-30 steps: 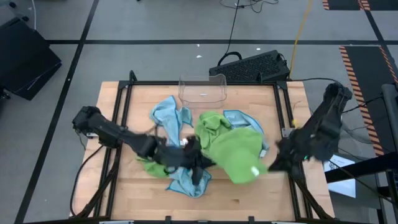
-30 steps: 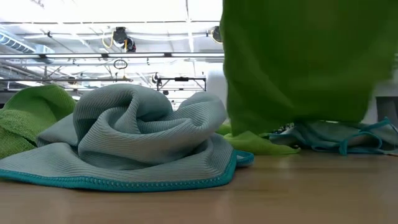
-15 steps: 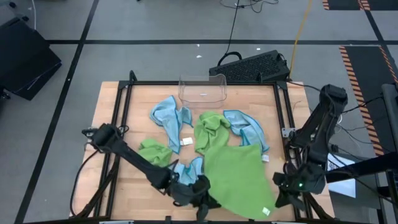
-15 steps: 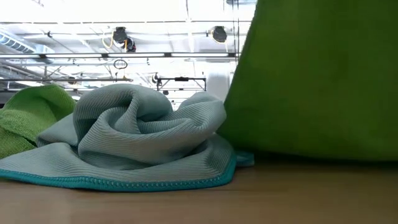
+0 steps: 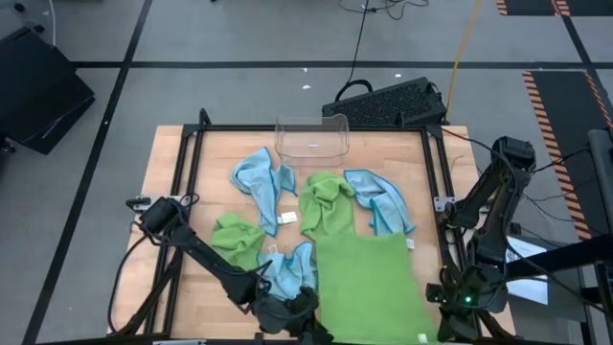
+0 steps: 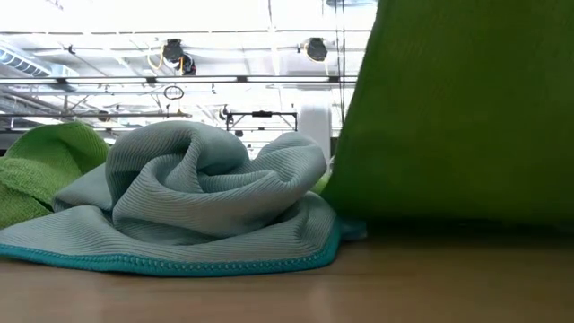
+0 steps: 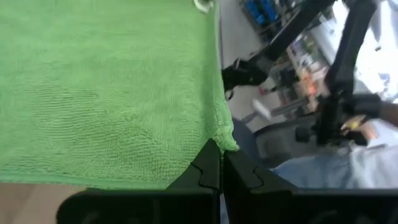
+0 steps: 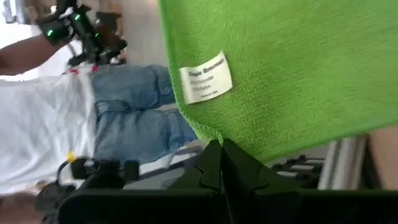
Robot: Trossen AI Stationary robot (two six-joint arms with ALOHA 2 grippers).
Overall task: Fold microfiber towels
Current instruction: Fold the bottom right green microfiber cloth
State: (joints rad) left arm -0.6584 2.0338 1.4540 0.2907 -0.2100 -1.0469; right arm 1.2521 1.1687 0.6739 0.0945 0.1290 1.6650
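Observation:
A lime green microfiber towel [image 5: 369, 283] is stretched out flat over the table's near right part; the low view shows it as a green sheet [image 6: 457, 108]. My left gripper [image 5: 314, 324] is shut on its near left corner. On the near right corner, beside the white tag [image 8: 205, 78], my right gripper [image 5: 439, 328] is shut. Crumpled on the table lie blue towels [image 5: 261, 177] [image 5: 383, 201] [image 5: 290, 268] and green ones [image 5: 326, 201] [image 5: 238, 238]. My left gripper pinches the green towel's near left corner [image 7: 227, 140] between its two fingers, only the tip of the corner. It comes from the table's left, nearly level. The towel runs taut away from it. My right gripper pinches the near right corner [image 8: 214, 138] between its two fingers, just beside the tag. It comes from the table's right, slanting a little down. The near edge is raised and the cloth is drawn flat between the two grippers.
A clear plastic bin [image 5: 312, 139] stands at the table's far edge. The crumpled blue towel [image 6: 197, 197] lies left of the held sheet in the low view. A person stands beyond the table's near edge. Bare wood [image 5: 182, 182] shows at the left.
Both grippers have gone down and toward the table's near edge, staying shut on the green towel. The towel, hanging bunched over the table's middle a second ago, has been drawn toward the near edge and spread out flat and square.

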